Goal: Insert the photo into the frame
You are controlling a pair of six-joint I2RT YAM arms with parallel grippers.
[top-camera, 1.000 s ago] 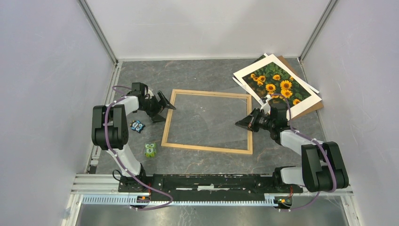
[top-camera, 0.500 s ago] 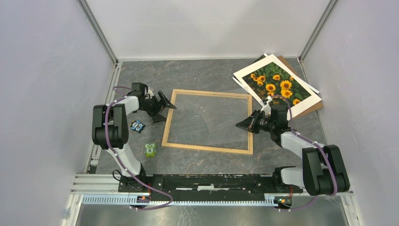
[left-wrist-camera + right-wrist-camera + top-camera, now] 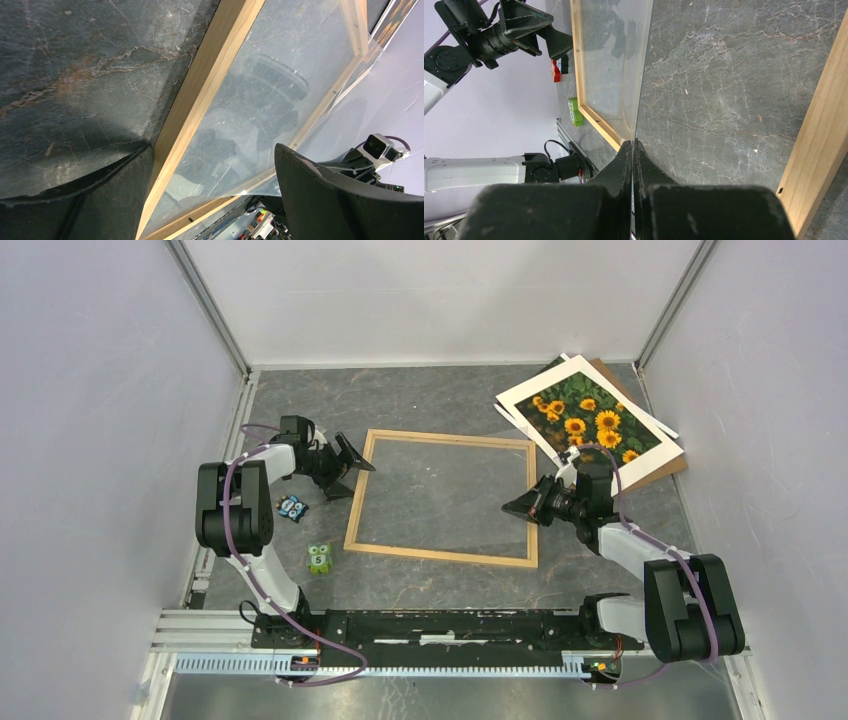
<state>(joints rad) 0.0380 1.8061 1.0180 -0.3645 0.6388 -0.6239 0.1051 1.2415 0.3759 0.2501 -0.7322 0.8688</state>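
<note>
Top external view: the frame (image 3: 440, 554) lies flat at centre, with the photo (image 3: 590, 420) outside it at far right.
From left: the left gripper (image 3: 355, 478) stands wide open at the middle of the frame's left side, one finger outside the left strip and one over the inside. A blue toy (image 3: 291, 507) and a green toy (image 3: 319, 558) lie beside that arm. A clear sheet (image 3: 616, 60) covers the frame, its right edge lifted and pinched in the closed right gripper (image 3: 508, 507). The photo rests picture-up on a brown board (image 3: 668, 470), just beyond the frame's far right corner.
</note>
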